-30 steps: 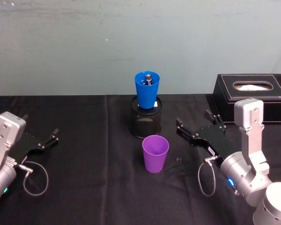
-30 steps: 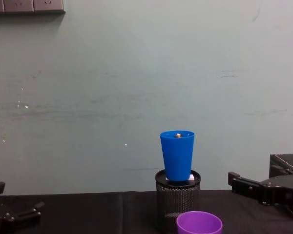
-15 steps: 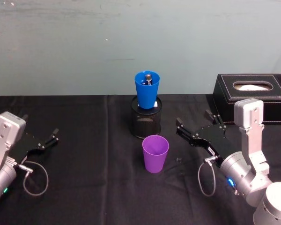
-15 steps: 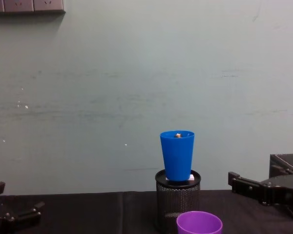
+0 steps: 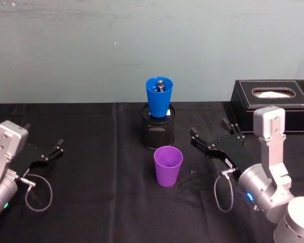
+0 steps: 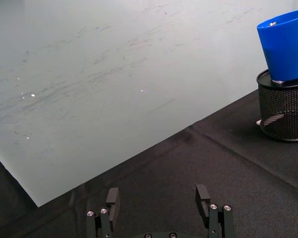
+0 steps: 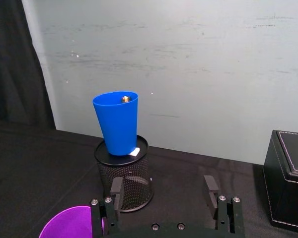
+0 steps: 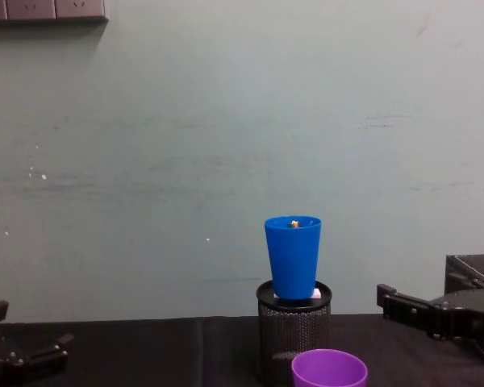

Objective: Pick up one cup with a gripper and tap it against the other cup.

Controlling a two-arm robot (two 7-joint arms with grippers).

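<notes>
Head view: the right gripper [image 5: 209, 136] hovers low over the black table [image 5: 91, 202] with its jaws spread wide and nothing between them, just to the right of the purple cup [image 5: 167, 165], which stands upright and untouched. Behind that cup, the blue cup [image 5: 158, 97] sits upright on the flat, closed top of a black mesh pen holder [image 5: 158, 132]. The left gripper [image 5: 57, 147] rests open and empty at the table's left edge.

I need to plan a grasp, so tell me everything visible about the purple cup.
The purple cup is a smooth, plastic-looking tapered tumbler with no handle, wider at its round open rim. It stands upright on the black cloth, in front of the mesh holder carrying the blue cup. Nothing touches it; the open right gripper is to its right.
</notes>
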